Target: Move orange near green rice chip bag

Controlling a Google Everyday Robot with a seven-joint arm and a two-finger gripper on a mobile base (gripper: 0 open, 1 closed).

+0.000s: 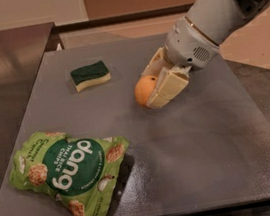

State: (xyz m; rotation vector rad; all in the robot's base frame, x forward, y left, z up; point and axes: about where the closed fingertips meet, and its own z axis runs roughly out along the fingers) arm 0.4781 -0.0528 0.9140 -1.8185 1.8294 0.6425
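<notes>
While the jaws grip the orange [144, 90] between cream pads [168, 86] mid-surface [206, 145], toward the far edge, the green rice chip bag [70, 167], marked "dang" in white, lies well apart at the near-left corner; a sponge [89, 75] sits far-left.

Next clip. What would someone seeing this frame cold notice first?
The gripper, reaching in from the upper right, holds the orange between its pale fingers near the middle of the grey table. Next comes the green rice chip bag, lying crumpled at the front left corner, well apart from the orange. A green and yellow sponge sits at the back left.
</notes>
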